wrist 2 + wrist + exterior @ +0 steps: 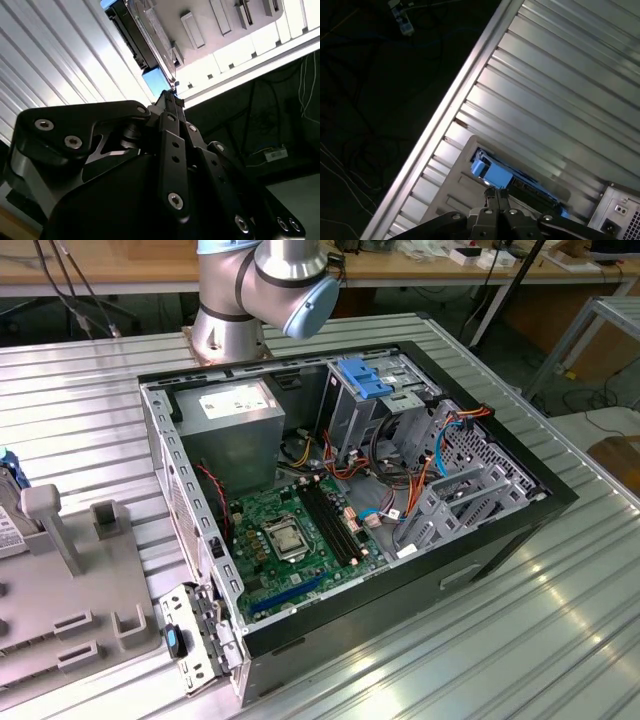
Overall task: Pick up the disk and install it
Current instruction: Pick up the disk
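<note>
The disk [495, 175] is stood on edge in a grey holder [451, 197], presumably so that its blue-railed upper end is left exposed for a grasp from above. The gripper [496, 191] is seen in both wrist views hanging just over that end. Its fingers are drawn together with nothing between them, and no contact with the disk can be made out. The holder is set on the ribbed table [100, 390] near the table's edge, with dark floor beyond, so little room is judged to be available on that side. Open table is left between holder and case [560, 492]. Inside the case, the drive cage [375, 390] is crowded by loose cables.
</note>
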You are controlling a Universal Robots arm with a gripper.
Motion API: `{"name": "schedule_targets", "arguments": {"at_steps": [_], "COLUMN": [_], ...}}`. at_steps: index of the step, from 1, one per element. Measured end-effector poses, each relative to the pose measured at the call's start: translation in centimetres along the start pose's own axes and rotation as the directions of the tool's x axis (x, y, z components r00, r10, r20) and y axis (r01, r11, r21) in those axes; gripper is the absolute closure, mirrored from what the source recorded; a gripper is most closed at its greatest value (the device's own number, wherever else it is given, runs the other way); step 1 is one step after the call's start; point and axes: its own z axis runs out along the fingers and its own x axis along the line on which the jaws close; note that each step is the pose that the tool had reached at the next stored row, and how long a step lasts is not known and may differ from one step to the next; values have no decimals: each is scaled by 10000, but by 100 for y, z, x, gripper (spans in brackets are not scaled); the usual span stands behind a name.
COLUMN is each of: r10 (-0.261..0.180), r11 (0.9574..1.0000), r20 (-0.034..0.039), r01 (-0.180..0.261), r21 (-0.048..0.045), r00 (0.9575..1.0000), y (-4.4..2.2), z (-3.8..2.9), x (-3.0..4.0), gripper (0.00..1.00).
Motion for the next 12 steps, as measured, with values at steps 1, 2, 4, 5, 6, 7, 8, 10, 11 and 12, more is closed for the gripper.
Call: {"name": "schedule_targets", "arguments": {"at_steps": [1, 2, 4, 5, 6, 7, 8, 10, 11, 12], "r10": [-144, -276, -724, -883, -1104, -1278, -1558, -2000, -2334, -2487], "r11": [9999, 9996, 9974, 9961, 9939, 9918, 9878, 9798, 9724, 9686], "r20": [-6, -12, -34, -40, -50, -58, -69, -88, -103, -110], "r01": [144, 276, 724, 883, 1103, 1278, 1557, 1999, 2334, 2486], "r21": [-3, -5, -15, -18, -25, -30, -38, -50, -60, -65], "r00": [9999, 9996, 9974, 9961, 9939, 9918, 9878, 9798, 9723, 9685], "y": [0, 0, 0, 0, 0, 0, 0, 0, 0, 0], "z": [0, 0, 0, 1, 0, 0, 0, 0, 0, 0], "x": [0, 0, 0, 0, 0, 0, 0, 0, 0, 0], "gripper": [89, 89, 89, 89, 89, 89, 89, 89, 89, 89]}}
